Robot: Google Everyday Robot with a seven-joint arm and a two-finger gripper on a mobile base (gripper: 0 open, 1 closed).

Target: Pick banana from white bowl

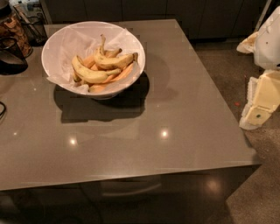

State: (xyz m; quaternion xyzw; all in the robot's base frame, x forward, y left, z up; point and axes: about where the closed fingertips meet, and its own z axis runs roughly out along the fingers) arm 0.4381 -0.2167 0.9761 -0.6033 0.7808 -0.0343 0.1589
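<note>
A wide white bowl lined with crumpled white paper stands on the far left part of the grey table. Several yellow bananas lie in it. One banana lies along the front, and another lies across the middle. Orange pieces show beneath them. My gripper, cream and white, hangs at the right edge of the view, off the table's right side. It is far from the bowl and nothing shows in it.
A dark round object sits at the table's left edge. A jar and a black wire holder stand at the far left corner. Dark cabinets run behind, and speckled floor lies to the right.
</note>
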